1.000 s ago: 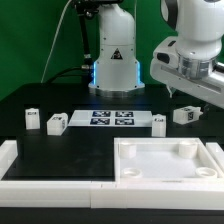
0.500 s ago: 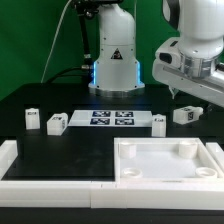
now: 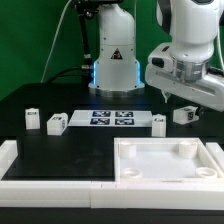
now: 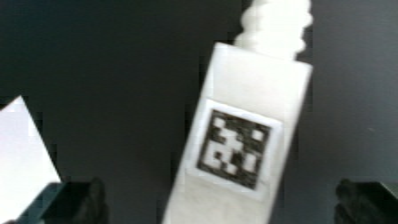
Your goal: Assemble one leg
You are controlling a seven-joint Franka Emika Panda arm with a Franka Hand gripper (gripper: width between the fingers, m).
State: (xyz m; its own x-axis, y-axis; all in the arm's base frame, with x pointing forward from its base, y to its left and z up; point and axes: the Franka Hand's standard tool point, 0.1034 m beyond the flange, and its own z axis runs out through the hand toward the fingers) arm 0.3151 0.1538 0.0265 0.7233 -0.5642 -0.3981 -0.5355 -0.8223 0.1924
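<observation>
Several small white legs with square markers lie on the black table: two at the exterior view's left (image 3: 31, 118) (image 3: 56, 123) and two at its right (image 3: 158, 123) (image 3: 184, 115). My gripper (image 3: 181, 98) hangs open above the two right ones, touching neither. In the wrist view one leg (image 4: 244, 120) lies lengthwise between my dark fingertips (image 4: 63, 205), with its marker face up and its threaded end pointing away. The gripper (image 4: 217, 206) holds nothing.
The large white square panel (image 3: 168, 172) with raised rim lies at the front right. The marker board (image 3: 112, 119) lies in the middle at the back. A white rim piece (image 3: 20, 165) runs along the front left. The robot base (image 3: 113, 60) stands behind.
The arm has moved toward the exterior view's left and slightly lower over the right-hand legs. The parts on the table have not moved.
</observation>
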